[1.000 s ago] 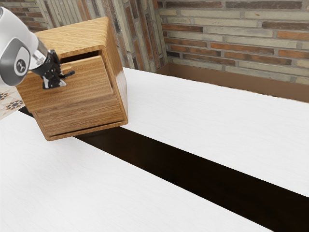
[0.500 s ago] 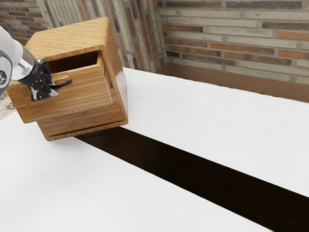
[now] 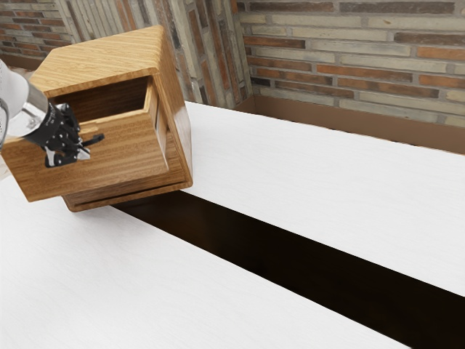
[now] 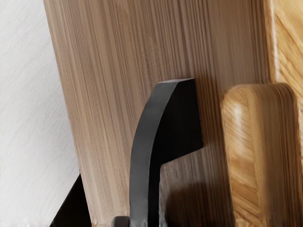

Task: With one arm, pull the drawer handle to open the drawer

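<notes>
A wooden cabinet stands tilted at the exterior view's upper left, on the white table. Its top drawer is pulled well out toward the exterior view's left, showing a dark hollow behind the front. My black gripper is at the drawer front, beside the drawer handle. In the wrist view one black finger lies against the drawer front, just beside the rounded wooden handle. The other finger is hidden.
A dark gap runs diagonally between the two white table surfaces. A brick wall closes the back. A lower drawer front sits flush under the pulled one. Bare white tabletop lies beside the cabinet.
My hand has moved toward the exterior view's left and slightly down, and the top drawer has slid out with it, from barely open to far out.
</notes>
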Controlling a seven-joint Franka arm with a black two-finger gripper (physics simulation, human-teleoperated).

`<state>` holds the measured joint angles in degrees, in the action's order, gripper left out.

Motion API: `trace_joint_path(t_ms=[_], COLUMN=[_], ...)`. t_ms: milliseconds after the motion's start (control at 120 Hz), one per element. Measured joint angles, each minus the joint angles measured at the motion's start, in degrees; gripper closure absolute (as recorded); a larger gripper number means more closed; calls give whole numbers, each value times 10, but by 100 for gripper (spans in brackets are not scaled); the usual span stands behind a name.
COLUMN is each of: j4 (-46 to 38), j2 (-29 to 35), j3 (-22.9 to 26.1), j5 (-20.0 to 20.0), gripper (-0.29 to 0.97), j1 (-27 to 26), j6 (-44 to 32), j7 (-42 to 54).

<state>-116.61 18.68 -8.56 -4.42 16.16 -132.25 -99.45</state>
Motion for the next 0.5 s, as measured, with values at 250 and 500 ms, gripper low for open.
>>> trace_joint_path(t_ms=[250, 500], j4=[-55, -101], j2=[51, 104], j3=[10, 15], j5=[-10, -14], gripper=[68, 69], j1=[-7, -9], j6=[-1, 4], j7=[-13, -20])
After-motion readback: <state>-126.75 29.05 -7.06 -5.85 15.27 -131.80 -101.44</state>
